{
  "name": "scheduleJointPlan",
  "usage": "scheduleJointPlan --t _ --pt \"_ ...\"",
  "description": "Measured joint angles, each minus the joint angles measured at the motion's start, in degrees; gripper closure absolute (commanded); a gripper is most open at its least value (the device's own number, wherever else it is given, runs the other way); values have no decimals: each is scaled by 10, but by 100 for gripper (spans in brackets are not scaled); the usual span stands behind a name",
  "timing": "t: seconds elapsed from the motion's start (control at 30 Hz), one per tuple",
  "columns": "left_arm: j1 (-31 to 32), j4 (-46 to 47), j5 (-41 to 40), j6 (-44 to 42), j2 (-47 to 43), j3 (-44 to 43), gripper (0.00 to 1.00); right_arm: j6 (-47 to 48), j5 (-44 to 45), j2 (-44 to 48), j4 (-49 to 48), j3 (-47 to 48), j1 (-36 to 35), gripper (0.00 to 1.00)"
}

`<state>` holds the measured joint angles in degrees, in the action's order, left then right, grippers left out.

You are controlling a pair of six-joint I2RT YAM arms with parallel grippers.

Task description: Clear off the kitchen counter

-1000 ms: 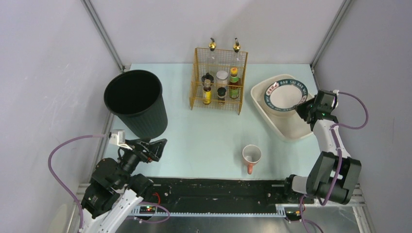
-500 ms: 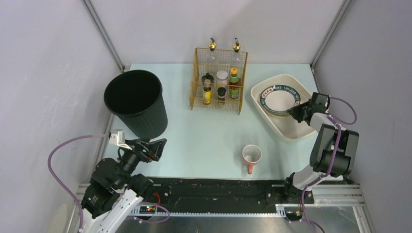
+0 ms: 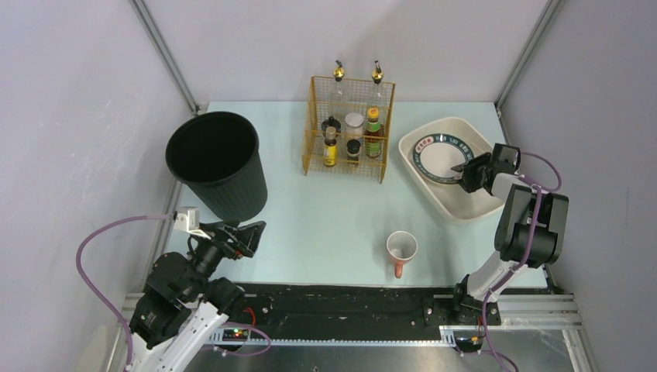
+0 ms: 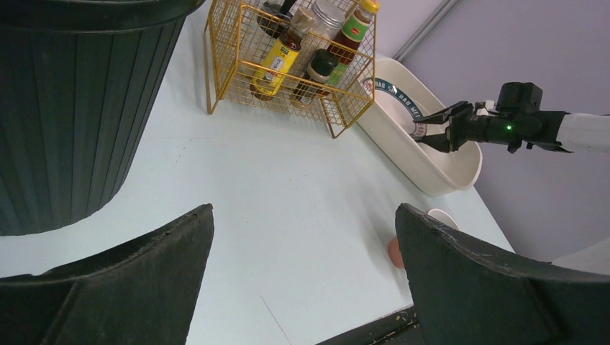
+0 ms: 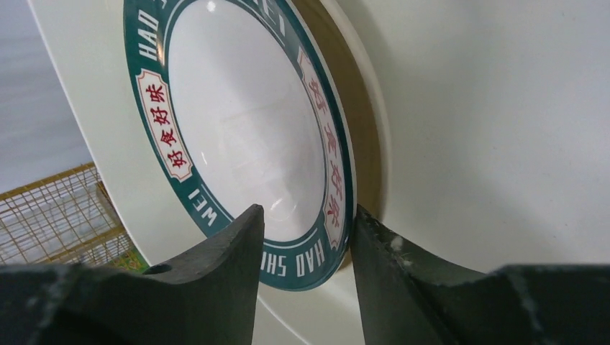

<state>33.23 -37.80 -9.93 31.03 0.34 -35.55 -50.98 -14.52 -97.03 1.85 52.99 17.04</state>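
Grey walls close off three sides of the cell. Between them the kitchen counter [image 3: 325, 217], pale mint green, lies flat under the wire rack [image 3: 352, 93], which stands at its far edge near the middle. By my reading the counter's long axis runs left to right, parallel with the black rail [image 3: 341, 298] on its near edge, though the overhead perspective leaves me unsure. Left of the rack: black bin [image 3: 217, 167], upright. Right of the rack: white tub [image 3: 472, 205], set askew, with a green-rimmed plate [image 3: 438, 155] tilted inside. Nearer than the rack, slightly to its right: mug [image 3: 401, 249], mouth up, handle toward the rail. I see the right gripper [image 3: 469, 174] at the plate's edge on the side away from the rack. Its wrist view shows one finger across the plate's face and one behind the rim; I cannot tell whether they pinch it. I log the left gripper [image 4: 303, 210] well to the near left of the rack, beside the bin, jaws spread wide with nothing between them.
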Motion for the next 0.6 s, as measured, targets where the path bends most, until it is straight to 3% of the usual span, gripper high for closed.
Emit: scheduleJointPlan --t 0.6 --pt "0 0 1 0 0 0 0 93 44 92 137 43 -15 45"
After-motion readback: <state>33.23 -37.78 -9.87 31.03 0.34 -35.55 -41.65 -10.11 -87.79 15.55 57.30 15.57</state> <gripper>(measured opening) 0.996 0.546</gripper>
